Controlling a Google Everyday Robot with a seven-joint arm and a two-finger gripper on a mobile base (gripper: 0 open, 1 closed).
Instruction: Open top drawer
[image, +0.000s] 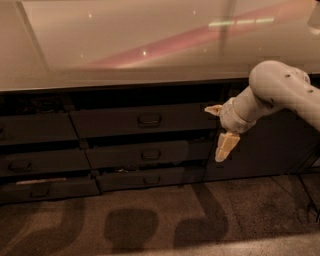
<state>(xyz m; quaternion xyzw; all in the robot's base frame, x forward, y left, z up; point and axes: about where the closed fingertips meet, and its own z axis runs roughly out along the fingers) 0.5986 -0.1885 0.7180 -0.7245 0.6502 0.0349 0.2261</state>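
Observation:
The top drawer (115, 122) is the widest dark grey front, just under the countertop, with a small dark handle (149, 120) at its centre. Its front sits in line with the cabinet face. My gripper (220, 129) hangs at the drawer's right end, well right of the handle, on a pale arm (280, 95) that comes in from the right. It is open and empty: one pale finger (214, 108) points left and the other finger (226, 146) points down. It touches nothing.
Two slimmer dark drawer fronts (145, 154) lie below the top drawer. Shorter dark fronts (40, 161) stand at the left, the lowest with a pale strip (40, 181). A glossy countertop (125, 45) runs above. Speckled floor (150, 225) lies in front.

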